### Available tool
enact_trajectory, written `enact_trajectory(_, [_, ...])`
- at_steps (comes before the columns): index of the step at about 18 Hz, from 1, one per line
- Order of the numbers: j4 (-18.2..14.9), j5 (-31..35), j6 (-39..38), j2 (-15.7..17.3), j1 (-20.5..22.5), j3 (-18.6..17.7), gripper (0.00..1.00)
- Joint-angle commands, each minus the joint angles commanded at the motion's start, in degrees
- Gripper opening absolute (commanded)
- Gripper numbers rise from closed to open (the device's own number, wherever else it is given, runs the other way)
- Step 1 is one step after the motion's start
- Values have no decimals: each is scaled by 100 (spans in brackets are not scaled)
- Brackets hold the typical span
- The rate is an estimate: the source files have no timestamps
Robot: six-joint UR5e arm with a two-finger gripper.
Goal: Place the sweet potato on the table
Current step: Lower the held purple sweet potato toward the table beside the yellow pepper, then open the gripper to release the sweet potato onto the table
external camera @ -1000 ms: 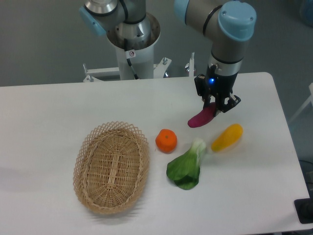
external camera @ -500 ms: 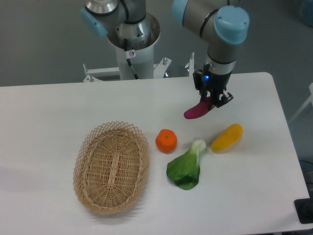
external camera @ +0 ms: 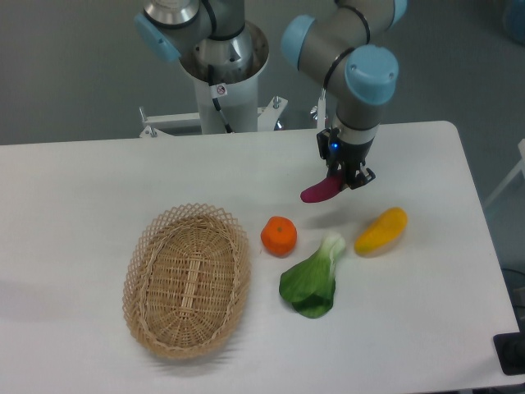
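Observation:
The magenta sweet potato [external camera: 318, 191] hangs tilted, a little above the white table [external camera: 74, 197], its lower end pointing left. My gripper [external camera: 343, 176] is shut on its upper right end. It sits over the back right part of the tabletop, above and to the right of the orange.
A round orange [external camera: 279, 235] lies mid-table, with a green leafy vegetable [external camera: 312, 281] just in front of it. A yellow-orange oblong vegetable [external camera: 381, 231] rests to the right. An oval wicker basket [external camera: 187, 280] stands at the front left. The arm's base [external camera: 221, 74] rises behind the table.
The gripper has carried the sweet potato to the left and slightly towards the back of the table, away from the yellow vegetable. Nothing else has moved.

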Motion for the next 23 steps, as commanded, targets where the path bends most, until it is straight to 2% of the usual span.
enact_trajectory(2, [325,0,-18,-71,-9,-89,21])
enact_trajectory(3, [379,-9,-18,-80,-9,-150,22])
enact_trajectory(9, [388,-9,-18,-124,-9,-177,27])
enact_trajectory(10, [397,-9,-18,-124,-9,-177,31])
enact_trajectory(11, [397,-9,-18,-115,-9,-168,37])
enact_trajectory(12, [406,-9,-18,-106,-9,-150,51])
enact_trajectory(14, [511,-17,-18,-89,-9,-63,90])
enact_trajectory(15, [564,-9,-18,-54,-9,-71,100])
enact_trajectory(18, [555,-9,-27,69,0,-98,100])
enact_trajectory(21, [520,9,-18,236,9,51,100])
enact_trajectory(23, [459,18,-18,464,9,253,100])
